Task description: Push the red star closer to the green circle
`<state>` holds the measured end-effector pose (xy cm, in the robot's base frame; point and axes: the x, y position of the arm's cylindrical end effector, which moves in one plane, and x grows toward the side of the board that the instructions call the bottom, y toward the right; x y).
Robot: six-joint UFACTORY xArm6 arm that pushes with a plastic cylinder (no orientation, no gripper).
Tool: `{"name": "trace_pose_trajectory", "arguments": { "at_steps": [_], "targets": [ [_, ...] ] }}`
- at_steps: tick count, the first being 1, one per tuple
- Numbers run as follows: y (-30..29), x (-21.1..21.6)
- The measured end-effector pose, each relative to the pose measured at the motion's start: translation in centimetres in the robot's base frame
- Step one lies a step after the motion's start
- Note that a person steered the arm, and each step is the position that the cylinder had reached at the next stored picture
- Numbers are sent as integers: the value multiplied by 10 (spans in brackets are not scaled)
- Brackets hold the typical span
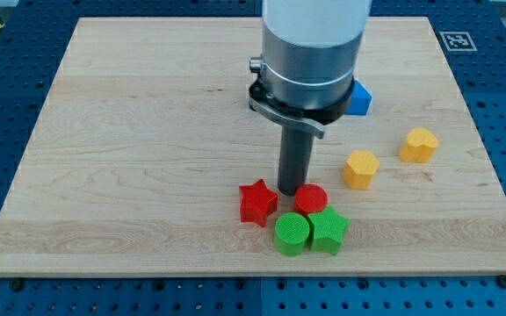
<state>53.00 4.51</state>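
The red star (pixel 257 202) lies on the wooden board (pixel 130 132) near its bottom middle. The green circle (pixel 292 233) lies just below and to the right of the star, a small gap apart. My tip (pixel 290 192) stands right beside the star's upper right, between the star and a red circle (pixel 311 198). A green star (pixel 328 232) touches the green circle's right side, below the red circle.
A yellow hexagon (pixel 360 168) and a yellow heart (pixel 419 145) lie at the view's right. A blue block (pixel 359 98) is partly hidden behind the arm's grey body (pixel 310 53).
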Motion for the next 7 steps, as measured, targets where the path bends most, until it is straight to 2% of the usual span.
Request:
{"name": "trace_pose_trajectory", "arguments": {
  "at_steps": [1,2,3,4,5,7],
  "targets": [
    [13,6],
    [10,-9],
    [-21,-48],
    [-72,-62],
    [-126,-56],
    [-135,-8]
  ]
}}
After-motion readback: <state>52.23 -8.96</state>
